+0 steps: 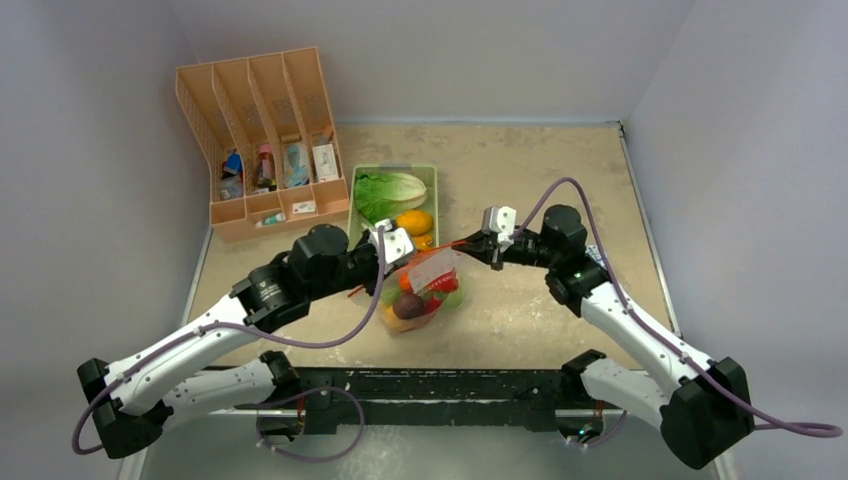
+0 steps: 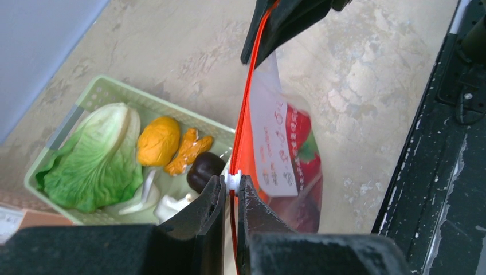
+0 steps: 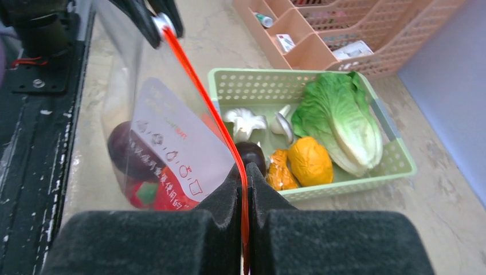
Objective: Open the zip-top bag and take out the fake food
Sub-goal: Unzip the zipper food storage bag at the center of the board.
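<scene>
The zip-top bag (image 1: 425,295) hangs above the table between my two grippers, its orange-red zip strip (image 2: 246,114) stretched taut. My left gripper (image 2: 234,182) is shut on the white slider (image 2: 233,180) partway along the strip. Farther along, my right gripper (image 3: 245,172) is shut on the strip (image 3: 200,97) itself. Fake food shows through the clear plastic behind a white label: red pieces (image 2: 298,143) and a dark purple one (image 3: 129,152). In the top view the left gripper (image 1: 410,258) and the right gripper (image 1: 472,244) face each other over the bag.
A pale-green tray (image 1: 353,195) right behind the bag holds a leafy lettuce (image 1: 385,190), a yellow-orange piece (image 1: 415,222) and smaller toys. A peach file organizer (image 1: 265,130) stands at the back left. The black base rail (image 1: 430,385) runs along the near edge.
</scene>
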`<state>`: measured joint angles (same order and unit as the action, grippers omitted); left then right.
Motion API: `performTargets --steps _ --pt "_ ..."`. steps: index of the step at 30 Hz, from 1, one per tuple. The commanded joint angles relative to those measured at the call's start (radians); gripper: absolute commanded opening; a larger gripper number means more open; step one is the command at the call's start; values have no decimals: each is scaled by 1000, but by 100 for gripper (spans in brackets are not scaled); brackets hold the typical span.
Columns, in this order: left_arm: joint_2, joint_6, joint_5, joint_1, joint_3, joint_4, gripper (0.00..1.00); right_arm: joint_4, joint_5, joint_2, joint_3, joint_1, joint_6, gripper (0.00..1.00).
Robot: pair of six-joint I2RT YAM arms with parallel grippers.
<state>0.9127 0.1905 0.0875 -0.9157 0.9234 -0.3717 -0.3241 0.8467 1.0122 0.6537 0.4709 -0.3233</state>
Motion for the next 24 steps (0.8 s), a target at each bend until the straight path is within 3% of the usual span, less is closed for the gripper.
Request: performTargets --steps 1,8,17,24 --pt "-68 -16 -133 8 13 -156 0 -67 -192 -29 0 -33 55 0" --pt "-107 -63 -187 8 45 -245 0 -127 -416 -116 -52 -58 100 0" --pt "-153 -74 -233 8 54 -278 0 -123 -475 -161 -48 -61 91 0" --pt "-105 -81 -200 8 56 -247 1 -110 -535 -195 -48 -61 74 0"
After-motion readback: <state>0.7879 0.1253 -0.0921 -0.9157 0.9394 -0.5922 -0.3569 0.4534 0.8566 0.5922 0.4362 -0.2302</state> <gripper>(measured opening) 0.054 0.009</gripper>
